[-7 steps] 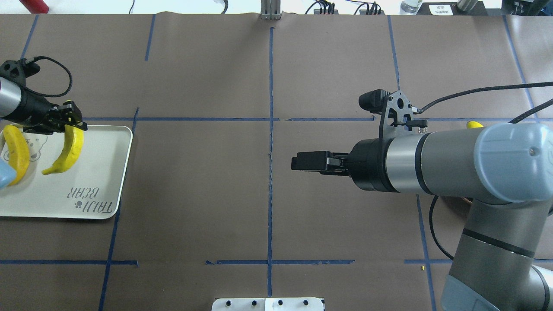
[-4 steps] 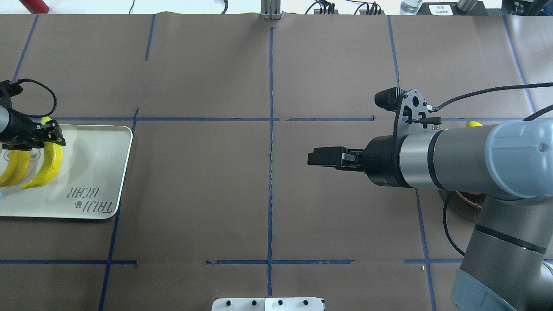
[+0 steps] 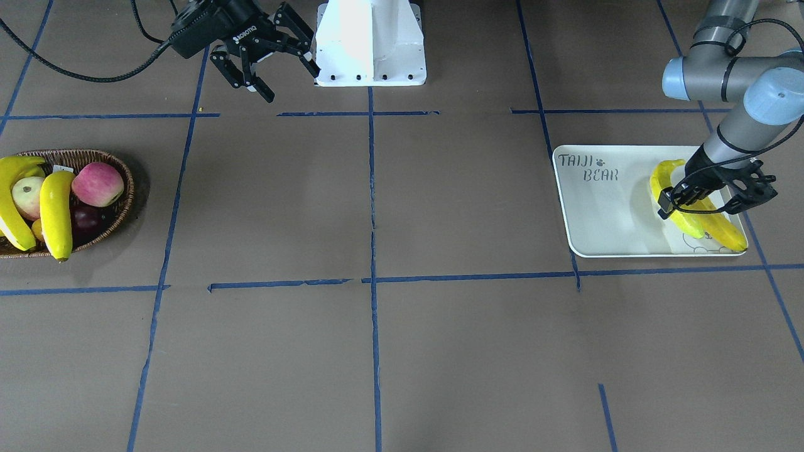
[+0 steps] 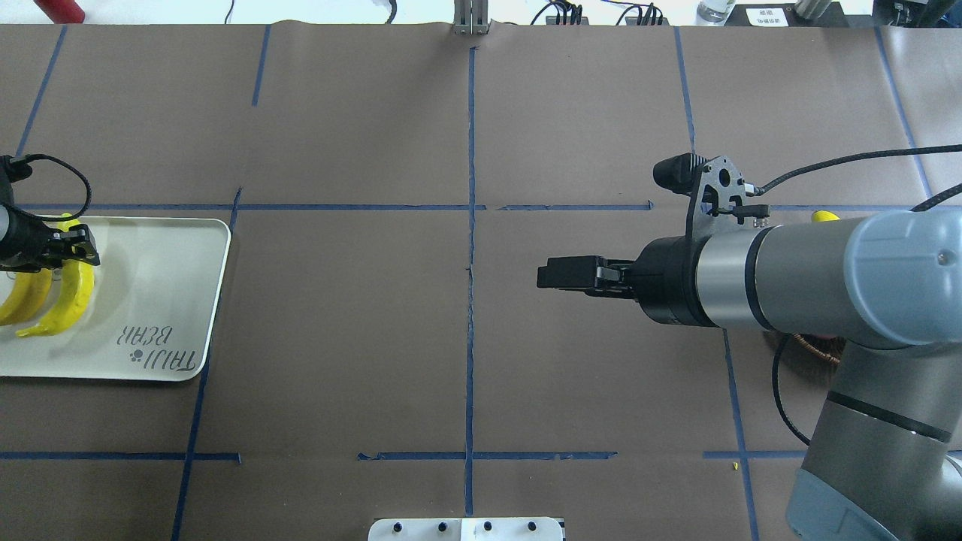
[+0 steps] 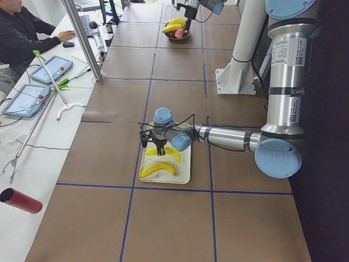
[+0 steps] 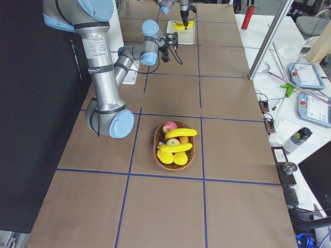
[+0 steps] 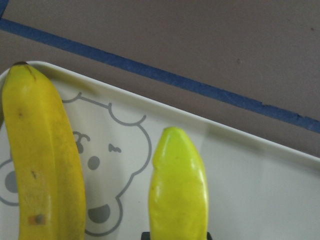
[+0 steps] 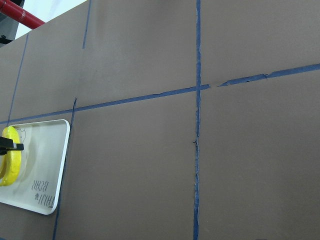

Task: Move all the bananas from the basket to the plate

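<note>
My left gripper (image 4: 71,252) is shut on a greenish-yellow banana (image 4: 69,297) and holds it low over the white plate (image 4: 165,300), close beside a deeper yellow banana (image 4: 22,297) that lies on the bear drawing. The front view shows the same gripper (image 3: 675,202), held banana (image 3: 667,185), lying banana (image 3: 722,232) and plate (image 3: 603,213). The left wrist view shows both bananas (image 7: 177,190) (image 7: 42,160). Two more bananas (image 3: 55,213) (image 3: 11,201) lie in the wicker basket (image 3: 119,201). My right gripper (image 3: 291,85) is open, empty, and high over the table's middle (image 4: 549,274).
The basket also holds a red-pink apple (image 3: 97,183), a pale apple (image 3: 26,196) and a dark fruit (image 3: 88,221). In the overhead view my right arm (image 4: 789,278) hides most of the basket. The white robot base (image 3: 370,44) stands at mid table edge.
My left gripper has carried the greenish banana leftward and down, next to the other banana on the plate. My right arm has drawn back a little toward its own side.
</note>
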`<state>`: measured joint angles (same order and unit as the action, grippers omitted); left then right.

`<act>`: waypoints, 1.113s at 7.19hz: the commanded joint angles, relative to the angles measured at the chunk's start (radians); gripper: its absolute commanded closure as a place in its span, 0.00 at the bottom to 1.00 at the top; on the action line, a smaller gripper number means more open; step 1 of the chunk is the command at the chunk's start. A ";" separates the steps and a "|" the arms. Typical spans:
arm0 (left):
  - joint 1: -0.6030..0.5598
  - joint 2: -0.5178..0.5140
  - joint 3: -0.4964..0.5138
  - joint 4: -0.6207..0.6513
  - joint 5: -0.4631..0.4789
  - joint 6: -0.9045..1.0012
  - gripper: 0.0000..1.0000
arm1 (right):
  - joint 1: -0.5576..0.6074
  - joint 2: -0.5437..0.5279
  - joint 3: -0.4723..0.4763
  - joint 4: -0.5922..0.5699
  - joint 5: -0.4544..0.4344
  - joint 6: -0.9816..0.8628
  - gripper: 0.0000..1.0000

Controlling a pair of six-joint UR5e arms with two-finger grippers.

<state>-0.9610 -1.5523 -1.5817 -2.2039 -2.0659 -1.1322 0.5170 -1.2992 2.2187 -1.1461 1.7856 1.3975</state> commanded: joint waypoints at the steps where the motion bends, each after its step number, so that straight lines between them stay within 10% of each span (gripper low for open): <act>1: 0.001 0.003 0.009 -0.002 0.007 0.063 0.01 | 0.000 0.000 -0.001 0.000 0.000 -0.002 0.01; 4: -0.016 -0.002 -0.074 0.033 -0.020 0.071 0.01 | 0.023 -0.044 0.002 0.000 0.003 -0.005 0.00; 8: 0.000 -0.142 -0.455 0.556 -0.052 0.027 0.01 | 0.236 -0.315 0.013 0.012 0.186 -0.270 0.00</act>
<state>-0.9823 -1.6211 -1.9542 -1.7708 -2.1146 -1.0725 0.6722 -1.5058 2.2279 -1.1445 1.8946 1.2452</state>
